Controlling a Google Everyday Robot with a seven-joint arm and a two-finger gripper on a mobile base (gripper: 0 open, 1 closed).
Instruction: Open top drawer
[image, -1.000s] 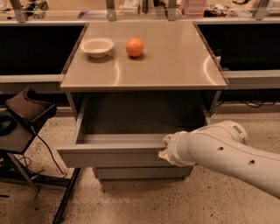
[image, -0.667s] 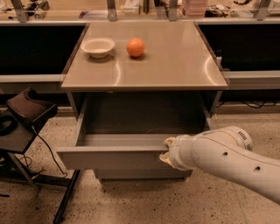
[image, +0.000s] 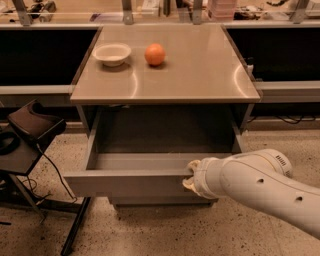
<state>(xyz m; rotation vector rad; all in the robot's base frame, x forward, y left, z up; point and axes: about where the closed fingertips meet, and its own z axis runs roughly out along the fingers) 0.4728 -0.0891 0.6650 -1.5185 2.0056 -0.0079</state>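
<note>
- Top drawer (image: 125, 183): plain mid-grey front, centre-low in frame; interior darker grey, shadowed toward the back.
- Gripper (image: 189, 175): pale cream-yellow, lower centre-right, at the top edge of the drawer front.
- Arm (image: 260, 186): glossy white with small round dark holes, lower right.
- Tabletop (image: 200, 70): tan-beige, curved pale glare streaks.
- Bowl (image: 112, 53): off-white, upper left of the tabletop.
- Fruit (image: 155, 54): solid orange, beside the bowl.
- Floor (image: 150, 231): beige, speckled with dark flecks.
- Pad (image: 35, 123) at left edge: dark brown-black.
</note>
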